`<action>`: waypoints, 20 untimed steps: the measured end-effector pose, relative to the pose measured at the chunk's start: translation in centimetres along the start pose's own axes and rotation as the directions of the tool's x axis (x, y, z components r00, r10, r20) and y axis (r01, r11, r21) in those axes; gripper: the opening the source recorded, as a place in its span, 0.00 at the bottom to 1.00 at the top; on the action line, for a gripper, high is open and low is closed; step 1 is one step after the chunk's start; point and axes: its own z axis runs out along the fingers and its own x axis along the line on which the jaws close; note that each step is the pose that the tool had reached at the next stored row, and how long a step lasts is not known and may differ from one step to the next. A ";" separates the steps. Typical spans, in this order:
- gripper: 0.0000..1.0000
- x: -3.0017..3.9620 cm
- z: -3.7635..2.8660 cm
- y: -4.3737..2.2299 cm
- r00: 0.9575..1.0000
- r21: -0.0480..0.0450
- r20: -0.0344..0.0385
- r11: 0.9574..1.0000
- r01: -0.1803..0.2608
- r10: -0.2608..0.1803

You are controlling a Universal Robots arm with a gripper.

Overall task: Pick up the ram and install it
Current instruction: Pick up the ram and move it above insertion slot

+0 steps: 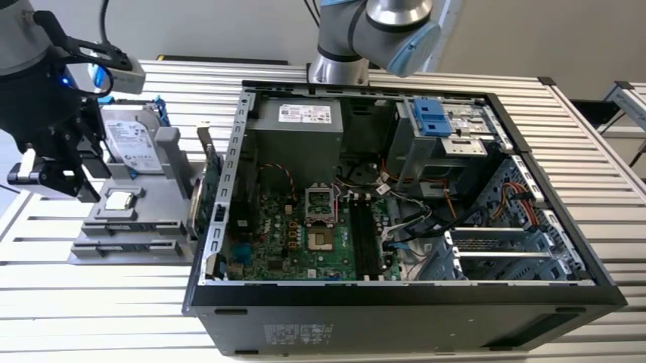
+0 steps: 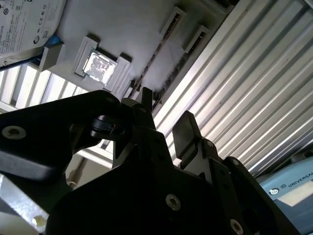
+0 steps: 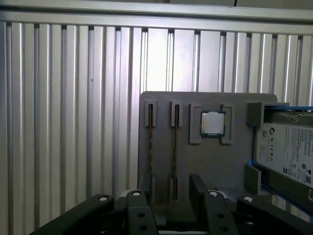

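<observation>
Two ram sticks stand edge-on in slots of a grey holder (image 3: pixel 230 161). In the first wrist view one ram (image 3: pixel 175 147) lies in line with the gap between my fingers, and the other ram (image 3: pixel 150 147) sits beside it. My gripper (image 3: pixel 172 188) hangs open just above the holder, with nothing between its black fingers (image 3: pixel 198 186). In the second wrist view the gripper (image 2: pixel 165 117) points at the same ram edges (image 2: pixel 155 58). In the exterior view the gripper (image 1: pixel 69 180) is over the holder (image 1: pixel 131 227), at the exterior view's left of the open computer case (image 1: pixel 404 302), whose motherboard has black slots (image 1: pixel 368 234).
The holder also carries a processor chip (image 3: pixel 213 123) and a silver hard drive (image 3: pixel 286 152) in a blue frame. A green expansion card (image 1: pixel 207 197) stands upright between the holder and the case. The ribbed metal table (image 1: pixel 101 302) lies all around, and the arm's base (image 1: pixel 338 68) stands behind the case.
</observation>
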 end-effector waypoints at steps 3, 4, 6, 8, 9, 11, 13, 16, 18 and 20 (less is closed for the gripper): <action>1.00 0.00 0.22 0.00 1.000 0.000 0.000 1.000 0.000 0.000; 1.00 0.01 0.29 0.00 1.000 0.000 -0.001 1.000 0.000 0.000; 1.00 0.01 0.45 0.00 1.000 0.000 -0.001 1.000 0.000 0.000; 1.00 0.02 0.60 -0.01 1.000 0.000 -0.001 1.000 0.000 0.000; 1.00 0.02 0.66 -0.01 1.000 0.000 -0.001 1.000 0.000 0.000; 1.00 0.02 0.80 -0.01 1.000 0.000 -0.002 1.000 0.000 0.000; 1.00 0.02 0.94 -0.01 1.000 0.000 -0.002 1.000 0.000 0.000; 1.00 0.03 1.17 -0.01 1.000 0.000 -0.002 1.000 0.000 0.000; 1.00 0.03 1.37 -0.01 1.000 0.000 -0.003 1.000 0.000 0.000; 1.00 0.04 1.60 -0.02 1.000 0.001 -0.003 1.000 0.000 0.000</action>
